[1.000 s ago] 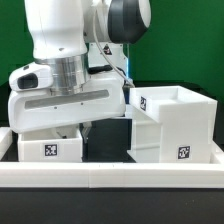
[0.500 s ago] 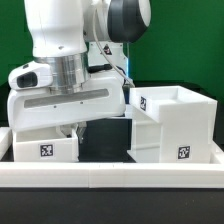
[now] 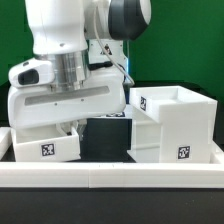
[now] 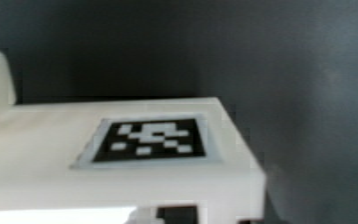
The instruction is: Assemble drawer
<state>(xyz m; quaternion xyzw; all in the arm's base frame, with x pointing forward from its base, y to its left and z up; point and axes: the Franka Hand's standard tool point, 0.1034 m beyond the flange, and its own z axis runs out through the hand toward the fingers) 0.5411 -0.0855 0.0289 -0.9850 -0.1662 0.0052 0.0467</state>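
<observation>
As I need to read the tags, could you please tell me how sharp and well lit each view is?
Exterior view: even lighting, fairly sharp; the housing and the tray show distinct tag patterns, though white surfaces look near washed out. Wrist view: soft focus; the tag on a white part has smeared edges against a dim, dark backdrop.

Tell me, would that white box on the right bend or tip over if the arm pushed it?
The drawer housing looks like rigid plastic with straight walls, so it is probably stiff. It is hollow and open-topped, so likely light for its size. Its base looks broad and flat, so I would expect sliding rather than tipping.
</observation>
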